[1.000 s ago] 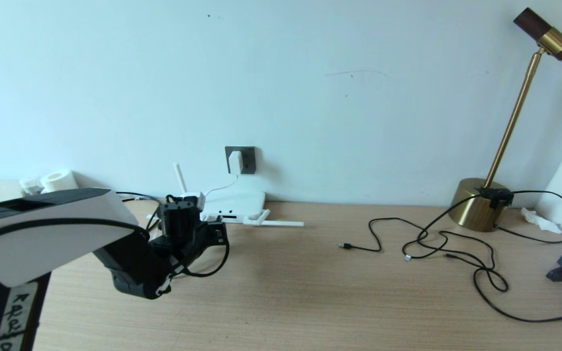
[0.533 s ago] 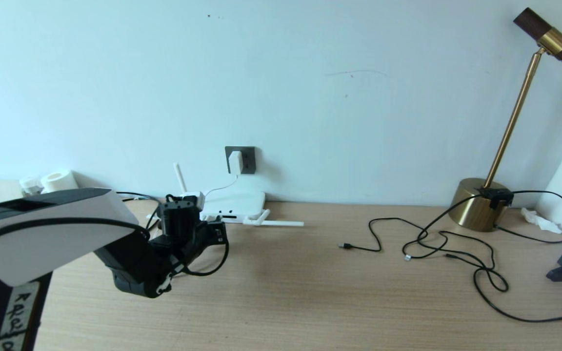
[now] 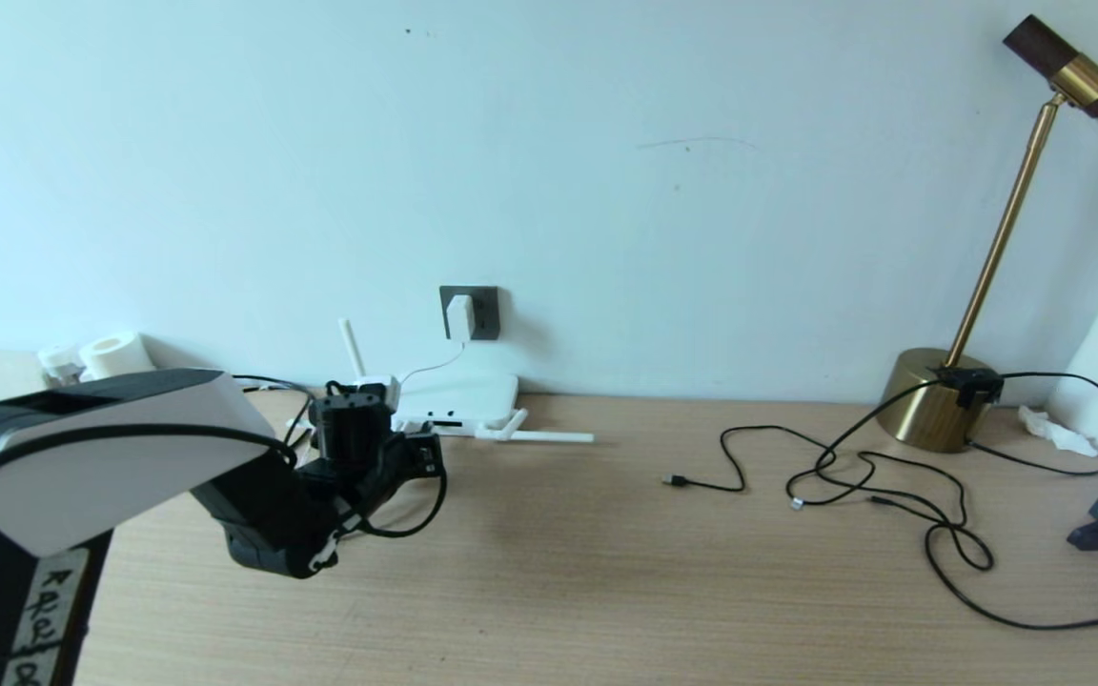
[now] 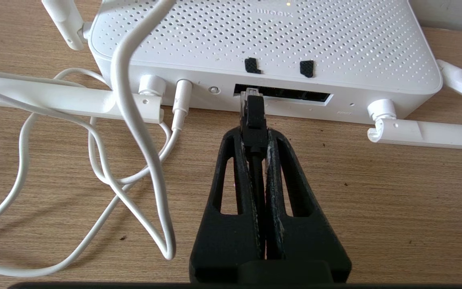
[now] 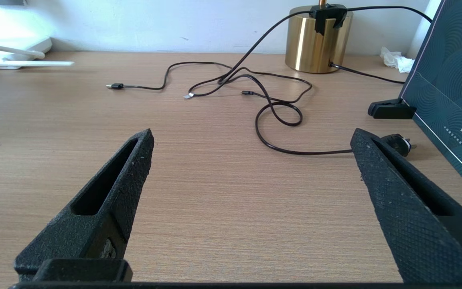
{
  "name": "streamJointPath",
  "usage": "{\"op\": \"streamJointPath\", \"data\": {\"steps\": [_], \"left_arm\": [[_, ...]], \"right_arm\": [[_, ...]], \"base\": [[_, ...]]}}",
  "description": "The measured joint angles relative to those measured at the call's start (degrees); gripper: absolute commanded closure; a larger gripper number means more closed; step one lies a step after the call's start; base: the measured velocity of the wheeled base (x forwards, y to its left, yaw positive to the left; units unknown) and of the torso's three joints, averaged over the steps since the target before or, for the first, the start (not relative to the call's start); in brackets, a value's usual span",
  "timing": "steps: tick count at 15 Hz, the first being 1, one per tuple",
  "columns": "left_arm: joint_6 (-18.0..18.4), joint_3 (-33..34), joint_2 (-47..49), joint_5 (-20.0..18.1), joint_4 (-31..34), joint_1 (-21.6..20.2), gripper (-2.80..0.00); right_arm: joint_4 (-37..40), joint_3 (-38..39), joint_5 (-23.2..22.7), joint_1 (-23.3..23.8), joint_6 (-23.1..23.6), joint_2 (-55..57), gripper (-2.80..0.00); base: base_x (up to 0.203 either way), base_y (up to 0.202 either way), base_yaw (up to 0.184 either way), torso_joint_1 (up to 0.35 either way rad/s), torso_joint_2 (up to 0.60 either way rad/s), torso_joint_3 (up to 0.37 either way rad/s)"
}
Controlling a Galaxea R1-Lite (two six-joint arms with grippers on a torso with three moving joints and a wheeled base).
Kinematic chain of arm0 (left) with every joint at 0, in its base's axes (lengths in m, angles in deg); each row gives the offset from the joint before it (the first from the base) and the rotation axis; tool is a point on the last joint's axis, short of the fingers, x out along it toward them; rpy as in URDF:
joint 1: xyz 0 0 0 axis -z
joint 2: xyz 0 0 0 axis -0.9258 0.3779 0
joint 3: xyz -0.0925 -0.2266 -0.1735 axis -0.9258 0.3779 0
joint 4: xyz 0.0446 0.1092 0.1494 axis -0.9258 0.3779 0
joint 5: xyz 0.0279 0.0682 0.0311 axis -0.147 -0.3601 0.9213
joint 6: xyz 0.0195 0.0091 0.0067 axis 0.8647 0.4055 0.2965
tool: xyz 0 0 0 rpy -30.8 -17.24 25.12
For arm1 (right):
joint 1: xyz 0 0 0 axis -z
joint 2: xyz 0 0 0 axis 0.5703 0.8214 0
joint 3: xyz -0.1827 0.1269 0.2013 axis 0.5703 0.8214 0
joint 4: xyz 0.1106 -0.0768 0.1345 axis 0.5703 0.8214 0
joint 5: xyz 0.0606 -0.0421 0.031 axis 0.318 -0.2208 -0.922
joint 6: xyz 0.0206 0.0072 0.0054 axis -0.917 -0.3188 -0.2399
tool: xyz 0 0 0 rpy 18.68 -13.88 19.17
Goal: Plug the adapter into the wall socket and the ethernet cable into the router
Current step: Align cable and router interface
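the left gripper (image 4: 255,132) is clamped narrow on the black plug end of the ethernet cable (image 4: 254,116), the plug tip right at the long dark port slot on the router (image 4: 263,36) — whether it is seated i cannot tell. the adapter (image 3: 459,317) sits in the wall socket (image 3: 482,312) just above the router. the right gripper (image 5: 251,140) hangs wide open over the wooden table (image 5: 215,192) — holding nothing.

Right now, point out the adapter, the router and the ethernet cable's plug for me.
adapter (image 3: 459,317), head view, on its white front face.
router (image 4: 263,36), left wrist view, on its perforated top.
ethernet cable plug (image 4: 254,110), left wrist view, on the black plug body ahead of the claw.
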Motion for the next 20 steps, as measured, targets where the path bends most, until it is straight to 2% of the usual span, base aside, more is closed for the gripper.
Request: {"op": "streamJointPath", "data": {"steps": [20], "left_arm": [[-0.01, -2.97, 0.86, -0.74, 1.55, -0.69, 0.0]], "right_arm": [[0.01, 0.0, -0.02, 0.0, 0.0, 0.0, -2.8]], "base": [[0.0, 0.0, 0.0, 0.0, 0.0, 0.0]]}}
